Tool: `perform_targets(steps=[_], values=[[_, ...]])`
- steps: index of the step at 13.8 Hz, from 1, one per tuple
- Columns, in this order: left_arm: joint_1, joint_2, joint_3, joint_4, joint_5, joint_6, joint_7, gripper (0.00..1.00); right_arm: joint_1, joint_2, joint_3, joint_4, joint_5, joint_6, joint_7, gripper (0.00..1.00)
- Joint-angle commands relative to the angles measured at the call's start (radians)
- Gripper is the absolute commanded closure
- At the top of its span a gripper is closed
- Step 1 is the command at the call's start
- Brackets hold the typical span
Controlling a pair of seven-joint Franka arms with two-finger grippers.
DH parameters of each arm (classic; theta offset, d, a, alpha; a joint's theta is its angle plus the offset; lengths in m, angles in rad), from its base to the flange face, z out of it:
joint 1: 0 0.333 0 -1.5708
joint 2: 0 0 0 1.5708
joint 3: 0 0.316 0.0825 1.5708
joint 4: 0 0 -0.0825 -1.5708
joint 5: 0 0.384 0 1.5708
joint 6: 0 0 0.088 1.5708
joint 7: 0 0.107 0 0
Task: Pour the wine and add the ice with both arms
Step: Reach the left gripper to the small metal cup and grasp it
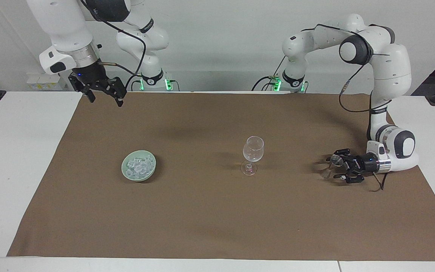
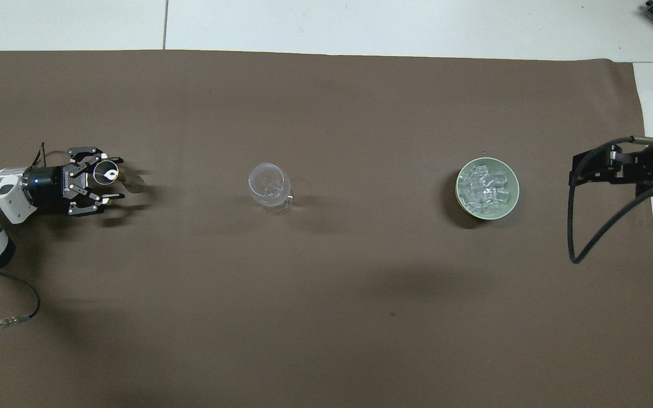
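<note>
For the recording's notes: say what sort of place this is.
Most likely a robotics lab's test table, not a bar. Two white robot arms are mounted at a white table spread with a plain brown cloth, holding only a wine glass, a small cup and a bowl of ice, before a bare wall.

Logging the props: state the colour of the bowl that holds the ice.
Pale green bowl, filled with clear ice; the overhead view shows it best.

Left pincer (image 1: 341,169) low, level; right pincer (image 1: 103,97) raised, spread.
</note>
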Motion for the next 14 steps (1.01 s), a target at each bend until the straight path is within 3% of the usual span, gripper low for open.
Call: perform_targets(steps=[1, 5, 7, 10, 11, 12, 14], values=[[-0.010, 0.003, 0.011, -0.009, -0.023, -0.012, 0.040, 0.35, -0.008, -0.014, -0.002, -0.019, 0.025, 0.011, -0.019, 0.00], [-0.010, 0.003, 0.011, -0.009, -0.023, -0.011, 0.040, 0.66, -0.008, -0.014, -0.002, -0.019, 0.025, 0.011, -0.019, 0.00], [-0.011, 0.003, 0.011, -0.009, -0.023, -0.011, 0.040, 0.73, -0.008, -0.014, -0.002, -0.019, 0.025, 0.011, -0.019, 0.00], [-0.011, 0.002, 0.011, -0.009, -0.022, -0.011, 0.038, 0.76, -0.008, -0.014, -0.002, -0.019, 0.025, 0.011, -0.019, 0.00], [-0.011, 0.002, 0.011, -0.009, -0.022, -0.011, 0.038, 0.79, -0.008, -0.014, -0.002, -0.019, 0.025, 0.011, -0.019, 0.00], [-0.011, 0.002, 0.011, -0.009, -0.022, -0.011, 0.040, 0.89, -0.008, -0.014, -0.002, -0.019, 0.025, 0.011, -0.019, 0.00], [-0.011, 0.002, 0.010, -0.009, -0.023, -0.012, 0.038, 0.92, -0.008, -0.014, -0.002, -0.019, 0.025, 0.011, -0.019, 0.00]])
